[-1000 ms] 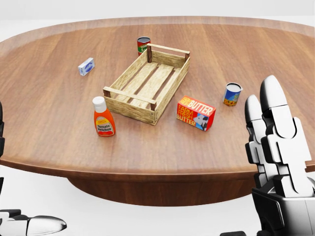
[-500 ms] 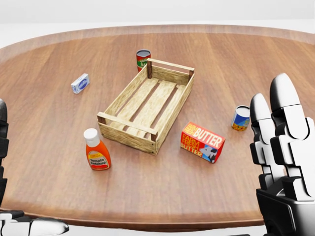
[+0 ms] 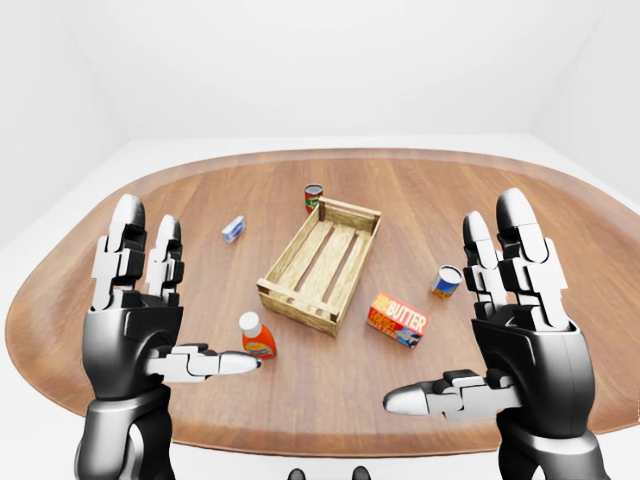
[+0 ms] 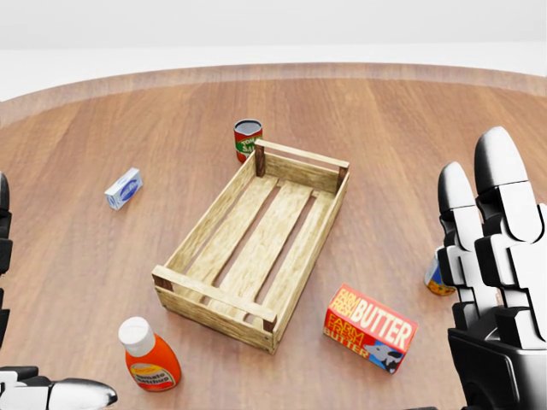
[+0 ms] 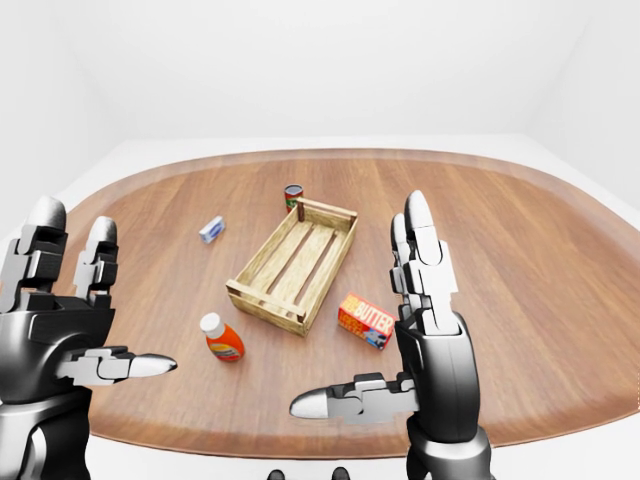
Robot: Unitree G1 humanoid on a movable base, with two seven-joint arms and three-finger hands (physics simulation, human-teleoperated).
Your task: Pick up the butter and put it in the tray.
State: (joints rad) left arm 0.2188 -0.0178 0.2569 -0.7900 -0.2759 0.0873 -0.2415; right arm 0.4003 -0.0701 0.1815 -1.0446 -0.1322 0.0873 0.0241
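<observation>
In the head view the tray sits mid-tabletop, with a can just above its top-left corner and a small box well apart to its left. The ketchup bottle stands below the tray's lower-left corner, the butter just beside its lower-right corner. A second can stands right of the butter

**Butter and tray on desk**

Butter: red-orange box, white lettering, lying flat, angled, just right of the tray's near corner in head view. Tray: slatted wooden crate, upright, nothing inside, set diagonally on desk.
</observation>
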